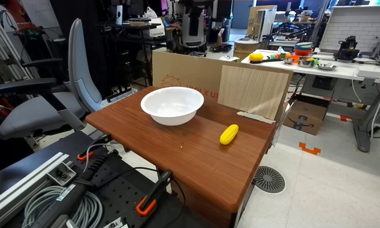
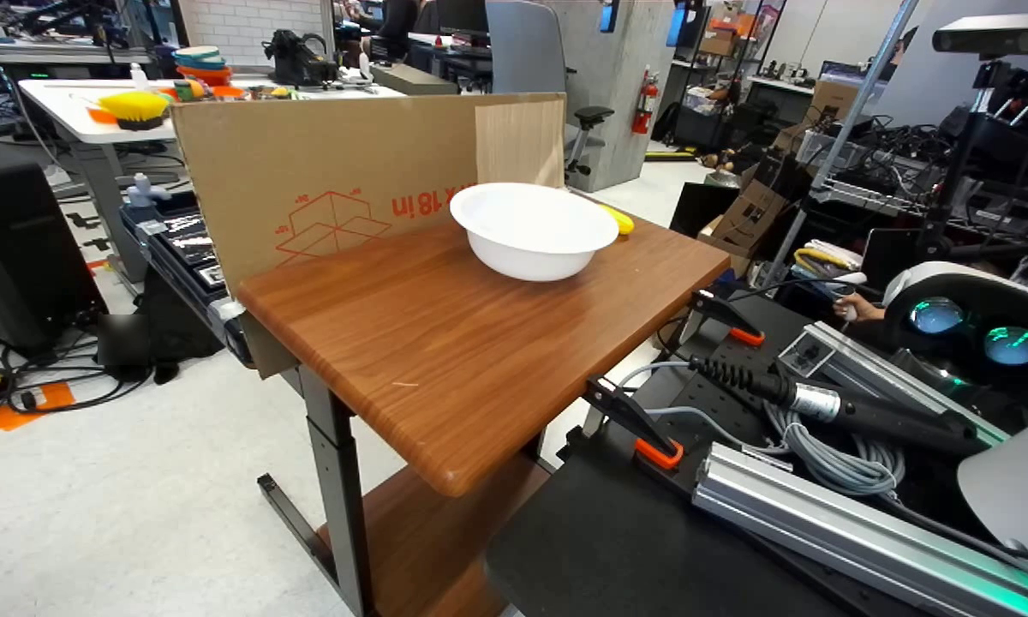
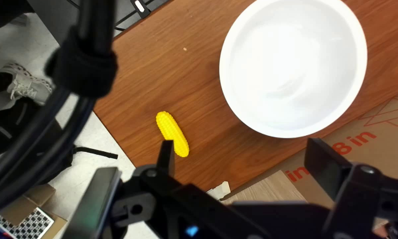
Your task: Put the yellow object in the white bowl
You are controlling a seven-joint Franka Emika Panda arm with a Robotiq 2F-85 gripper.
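Observation:
The yellow object, a small corn-shaped piece, lies on the brown table in an exterior view (image 1: 229, 134). Behind the bowl, only one end of the yellow object (image 2: 622, 221) shows in an exterior view. Wide and round, the white bowl (image 1: 174, 107) stands upright on the same table, apart from the yellow object, with nothing inside it. From the wrist view, my gripper (image 3: 241, 142) hangs above the table with its jaws wide apart and nothing between them. One fingertip (image 3: 166, 149) covers a bit of the yellow object (image 3: 172, 132) in that view. Neither exterior view clearly shows the gripper.
A cardboard panel (image 2: 351, 171) stands along the table's far edge, with a wood-grain board (image 1: 253, 90) against it. Black clamps with orange tips (image 1: 147, 204) grip the near edge beside the black base plate (image 2: 582, 548). A grey chair (image 1: 44, 104) stands close by.

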